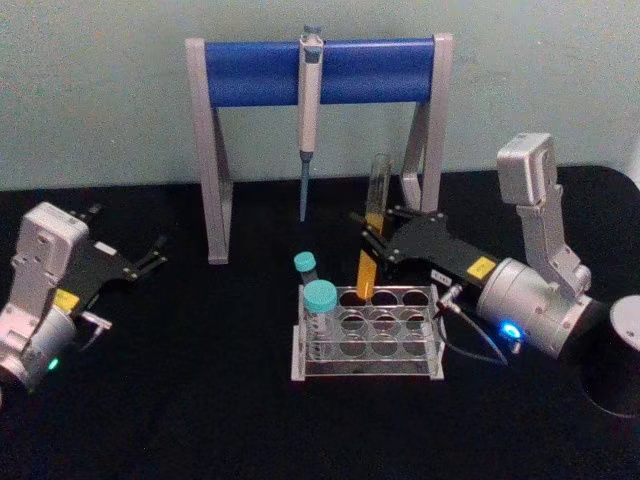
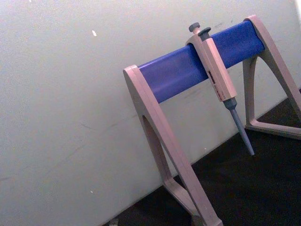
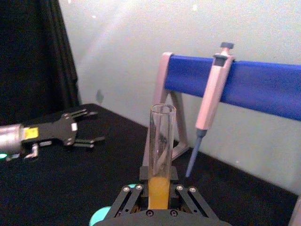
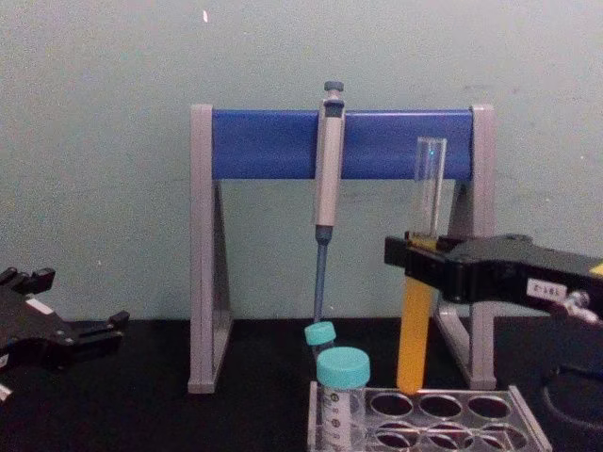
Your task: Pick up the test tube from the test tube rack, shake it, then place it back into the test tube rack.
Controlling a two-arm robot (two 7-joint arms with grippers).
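The test tube (image 1: 372, 215), tall clear glass with orange-yellow liquid in its lower half, stands nearly upright with my right gripper (image 1: 373, 243) shut around its middle. Its lower end hangs right at the back-left holes of the test tube rack (image 1: 370, 372); whether it is inside a hole I cannot tell. From the chest, the test tube (image 4: 421, 282) rises above the right gripper (image 4: 419, 261) and the rack (image 4: 523, 414). The right wrist view looks up the test tube (image 3: 162, 146). My left gripper (image 1: 130, 232) rests open at the far left of the table.
Behind the rack stands a grey pipette stand with a blue bar (image 1: 320, 70), a pipette (image 1: 308, 120) hanging from it. Two teal-capped tubes (image 1: 320, 300) occupy the rack's left side. A black cylinder (image 1: 610, 375) sits at the right edge.
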